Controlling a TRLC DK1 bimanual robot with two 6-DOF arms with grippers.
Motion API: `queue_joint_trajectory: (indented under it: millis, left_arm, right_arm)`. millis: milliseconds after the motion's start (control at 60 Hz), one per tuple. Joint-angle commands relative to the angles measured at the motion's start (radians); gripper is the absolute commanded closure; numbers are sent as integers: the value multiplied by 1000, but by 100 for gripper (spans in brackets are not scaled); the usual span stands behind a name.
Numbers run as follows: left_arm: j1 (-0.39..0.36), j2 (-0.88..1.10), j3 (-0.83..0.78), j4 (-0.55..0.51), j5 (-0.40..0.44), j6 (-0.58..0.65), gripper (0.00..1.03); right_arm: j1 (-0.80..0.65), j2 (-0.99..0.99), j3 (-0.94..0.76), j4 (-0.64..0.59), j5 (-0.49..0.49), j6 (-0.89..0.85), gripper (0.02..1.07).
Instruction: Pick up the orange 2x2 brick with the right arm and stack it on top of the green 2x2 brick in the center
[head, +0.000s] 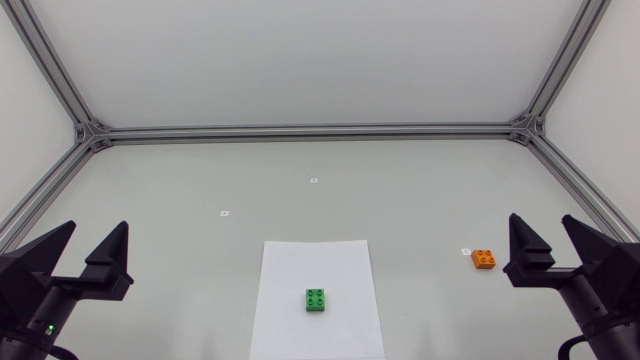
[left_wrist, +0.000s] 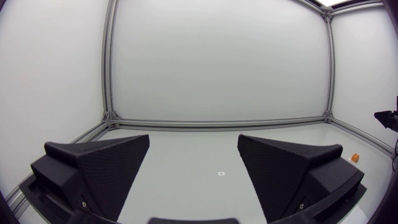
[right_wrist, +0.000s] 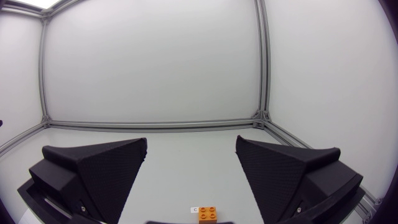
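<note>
Orange moulded plastic, glossy with four round studs, the orange 2x2 brick (right_wrist: 208, 213) lies on the matte tabletop (head: 400, 200) just ahead of the right pincer (right_wrist: 191, 142), whose textured wedge fingers gape wide, empty, not yet lined up for the pick. The green 2x2 brick (head: 316, 300) sits well aside on white paper (head: 300, 260), marking the stacking spot.

Head view overhead; wrist views low across the shared table (head: 430, 200)
</note>
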Motion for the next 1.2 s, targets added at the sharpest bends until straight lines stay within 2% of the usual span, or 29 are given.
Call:
queue_joint_trajectory:
  millis: [0,383,700,783,967,1183]
  left_arm:
    - [3,-8,-41,-15,4,13,4]
    - [3,-8,-41,-15,4,13,4]
    - [3,-8,-41,-14,4,13,4]
    - [3,-8,-41,-15,4,13,4]
    - [3,-8,-41,-14,4,13,4]
    - [3,-8,-41,-15,4,13,4]
  right_arm:
    - [5,-11,-25,13,4,-5,6]
    - [14,-12,-19,14,1,-28,6]
    - [19,31,97,8,0,-28,7]
    - [21,80,140,10,0,-28,7]
    - [21,322,309,-23,0,-25,7]
    - [21,612,530,-194,-11,33,7]
